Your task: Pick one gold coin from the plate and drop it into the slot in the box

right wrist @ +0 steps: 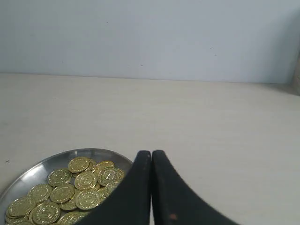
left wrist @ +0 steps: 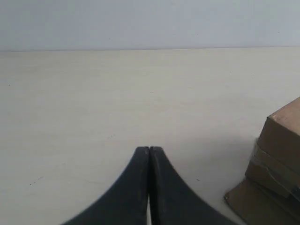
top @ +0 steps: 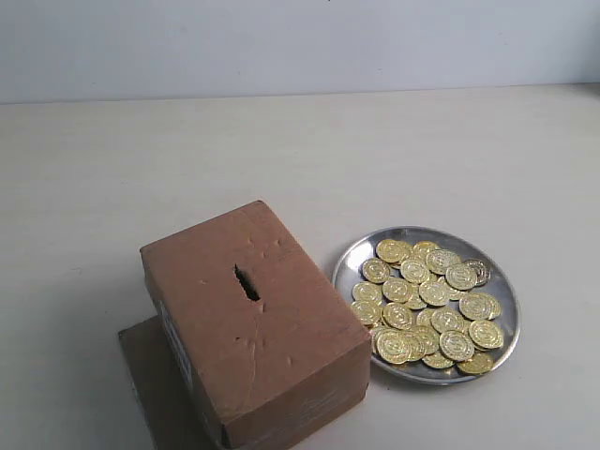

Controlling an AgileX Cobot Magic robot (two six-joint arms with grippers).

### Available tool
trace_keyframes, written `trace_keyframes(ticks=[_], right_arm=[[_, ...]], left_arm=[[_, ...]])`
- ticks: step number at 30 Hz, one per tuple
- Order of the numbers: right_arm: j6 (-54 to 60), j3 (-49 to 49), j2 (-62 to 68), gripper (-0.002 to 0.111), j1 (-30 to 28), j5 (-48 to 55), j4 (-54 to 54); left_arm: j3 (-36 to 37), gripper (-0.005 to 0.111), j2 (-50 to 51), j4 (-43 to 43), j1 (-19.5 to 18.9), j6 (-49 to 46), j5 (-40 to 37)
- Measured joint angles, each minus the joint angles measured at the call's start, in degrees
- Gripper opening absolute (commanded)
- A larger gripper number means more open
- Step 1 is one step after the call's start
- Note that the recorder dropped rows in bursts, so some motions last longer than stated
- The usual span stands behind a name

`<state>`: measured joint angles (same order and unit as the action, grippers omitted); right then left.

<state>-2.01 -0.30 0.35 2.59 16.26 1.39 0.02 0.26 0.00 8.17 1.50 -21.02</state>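
A brown cardboard box stands at the front left of the exterior view, with a dark ragged slot in its top face. To its right a round silver plate holds a heap of gold coins. Neither arm shows in the exterior view. My left gripper is shut and empty over bare table, with a corner of the box off to one side. My right gripper is shut and empty too, and the plate with its coins lies just beside its fingers.
A flat brown cardboard sheet lies under the box and sticks out at its front left. The pale table runs back to a white wall. A dark edge shows at the side of the right wrist view.
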Motion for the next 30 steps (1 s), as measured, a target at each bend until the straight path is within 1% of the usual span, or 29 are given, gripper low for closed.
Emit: trace_keyframes(ticks=[7,9,10,11,12,16,17,19,21,23,25,26,30], right_arm=[[0.00,0.00,0.00,0.000,0.00,0.00,0.00],[0.00,0.00,0.00,0.000,0.00,0.00,1.18],[0.00,0.00,0.00,0.000,0.00,-0.25,4.65],[0.00,0.00,0.00,0.000,0.00,-1.80,6.08],[-1.73,0.00,0.00,0.000,0.00,-7.26,5.61],[-6.63,0.00,0.00,0.000,0.00,-23.41,-0.80],[-9.38,0.00,0.00,0.000,0.00,-28.22,-2.76],[-15.53,0.00,0.00,0.000,0.00,-32.72,-6.18],[-24.54,0.00,0.00,0.000,0.00,-34.29,-8.56],[-33.64,0.00,0.00,0.000,0.00,-33.58,-7.28],[-42.71,0.00,0.00,0.000,0.00,-32.46,-0.65],[-48.47,0.00,0.00,0.000,0.00,-32.33,4.18],[-65.63,0.00,0.00,0.000,0.00,-33.33,24.77]], left_arm=[[0.00,0.000,0.00,1.94,0.00,-2.37,0.63],[0.00,0.000,0.00,1.76,0.00,-2.46,2.86],[0.00,0.000,0.00,0.97,0.00,-1.93,5.62],[0.00,0.000,0.00,0.00,0.00,-0.91,7.49],[0.00,0.000,0.00,-2.44,0.00,1.88,10.86],[0.00,0.000,0.00,-8.19,0.00,10.66,17.67],[0.00,0.000,0.00,-9.50,0.00,13.08,19.20],[0.00,0.000,0.00,-11.08,0.00,17.43,21.02],[0.00,0.000,0.00,-11.97,0.00,21.49,21.02],[-0.30,0.000,0.00,-12.09,0.00,23.25,20.24],[-1.06,0.000,0.00,-12.31,0.00,24.12,18.80],[-1.43,0.000,0.00,-12.31,0.00,24.28,17.66],[-1.81,0.000,0.00,-14.01,0.00,25.09,13.90]])
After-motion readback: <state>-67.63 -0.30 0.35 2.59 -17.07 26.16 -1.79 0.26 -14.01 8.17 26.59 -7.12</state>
